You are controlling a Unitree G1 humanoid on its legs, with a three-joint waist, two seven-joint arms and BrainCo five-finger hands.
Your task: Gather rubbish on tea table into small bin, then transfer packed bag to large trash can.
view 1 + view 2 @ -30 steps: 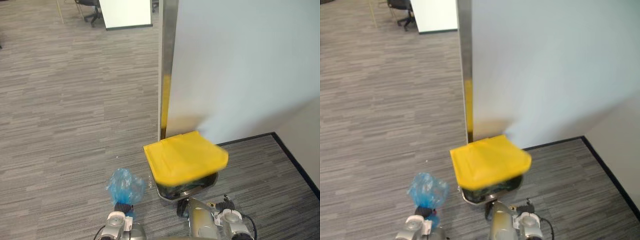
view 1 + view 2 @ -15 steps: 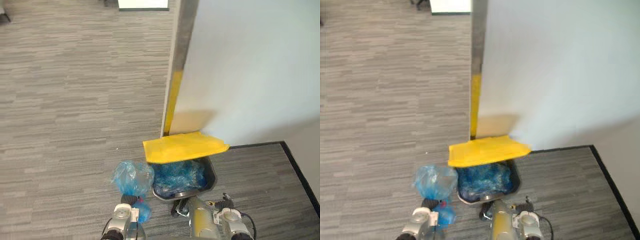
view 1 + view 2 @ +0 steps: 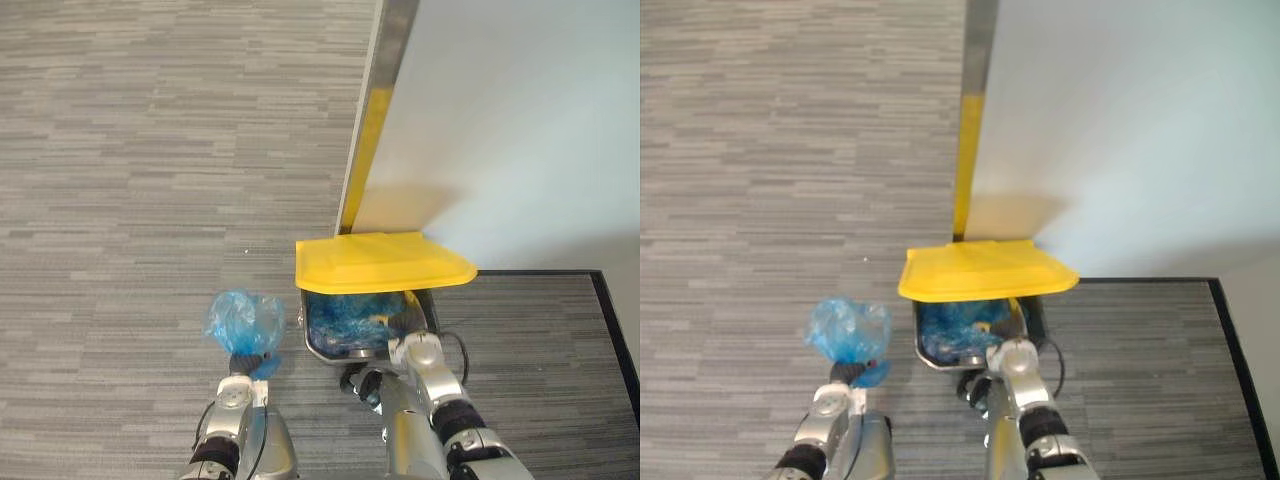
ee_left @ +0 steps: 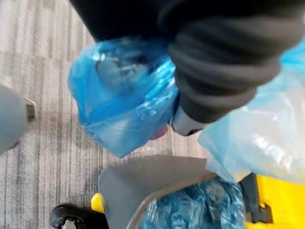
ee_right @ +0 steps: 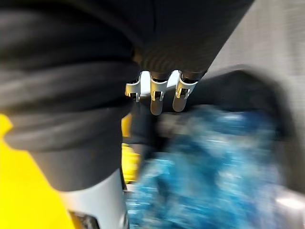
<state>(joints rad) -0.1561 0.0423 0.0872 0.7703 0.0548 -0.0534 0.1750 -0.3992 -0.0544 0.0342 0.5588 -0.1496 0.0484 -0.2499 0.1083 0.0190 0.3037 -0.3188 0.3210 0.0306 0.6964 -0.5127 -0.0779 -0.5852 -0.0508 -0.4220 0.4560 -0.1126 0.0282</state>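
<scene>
Left eye view, packed bag [image 3: 243, 320]: we see a crumpled blue bundle bulging out beyond the left hand [image 3: 243, 362], outside the can and clear of its rim.
Left hand: closed round the bag's gathered neck; the bag's bulk sits past the fingers, away from the wrist.
Bag's long axis: it runs from the pinched neck in the hand to the rounded bulk beyond it, the full end pointing away from the robot. We cannot tell whether it stands upright or leans forward.
Large trash can [image 3: 318, 352]: just beside the left hand, on its inner side, with a blue liner [image 3: 355, 318] inside.
Yellow lid [image 3: 385, 262]: raised on the can's far side, beyond both hands, leaving the near part of the mouth open.
Right hand [image 3: 420, 352]: over the right side of the can's open mouth. Its fingers are spread open.
Done, as we judge it: the rubbish is bagged, the bag is brought to the can, and the lid is up.
Left to do: carry the bag sideways from beside the rim to over the opening, then let go.
Wall panel [image 3: 520, 120]: behind the lid, well past the hands.
</scene>
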